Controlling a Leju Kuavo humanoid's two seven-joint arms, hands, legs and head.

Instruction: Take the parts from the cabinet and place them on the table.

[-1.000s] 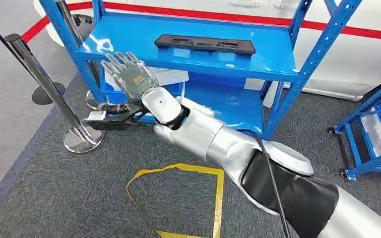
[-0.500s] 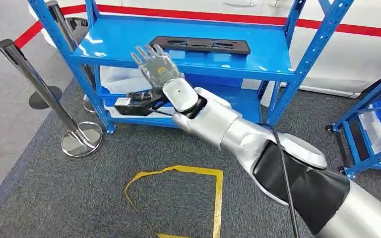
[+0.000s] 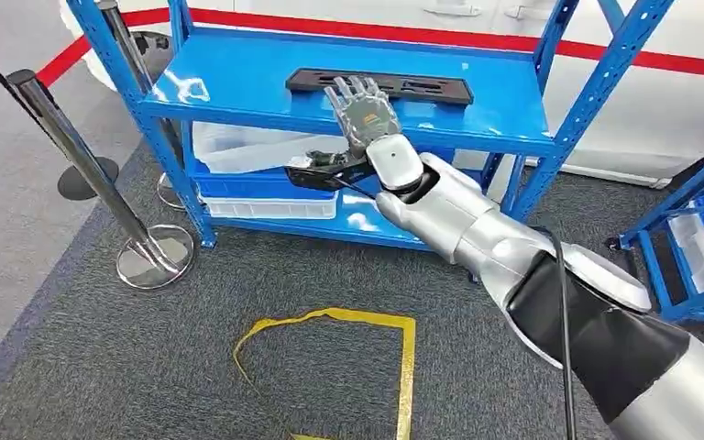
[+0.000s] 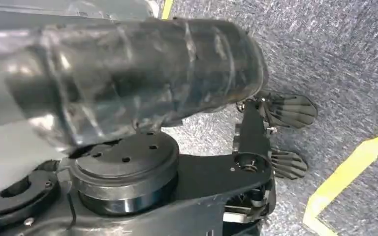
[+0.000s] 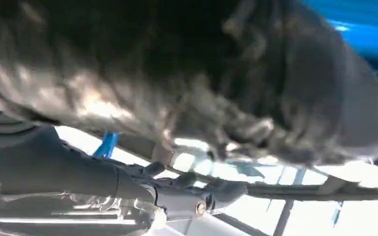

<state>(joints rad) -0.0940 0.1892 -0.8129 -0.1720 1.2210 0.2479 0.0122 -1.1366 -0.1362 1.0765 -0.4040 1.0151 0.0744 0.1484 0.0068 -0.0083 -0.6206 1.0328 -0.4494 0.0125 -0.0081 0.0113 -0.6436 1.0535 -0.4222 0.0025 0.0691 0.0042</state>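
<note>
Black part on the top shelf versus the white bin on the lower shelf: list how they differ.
The black part is dark, flat and long; the white bin is pale, translucent and boxy. The black part lies in the open on the top shelf, while the white bin sits tucked under that shelf, partly hidden. The right hand is raised in front of the black part, not the white bin. Both rest on the blue rack.

A chrome stanchion post [image 3: 73, 147] stands beside yellow floor tape [image 3: 403, 357].

The right arm [image 3: 513, 266] stretches forward, its right hand [image 3: 363, 112] raised with fingers spread and empty. The left hand [image 4: 275, 142] hangs low.
</note>
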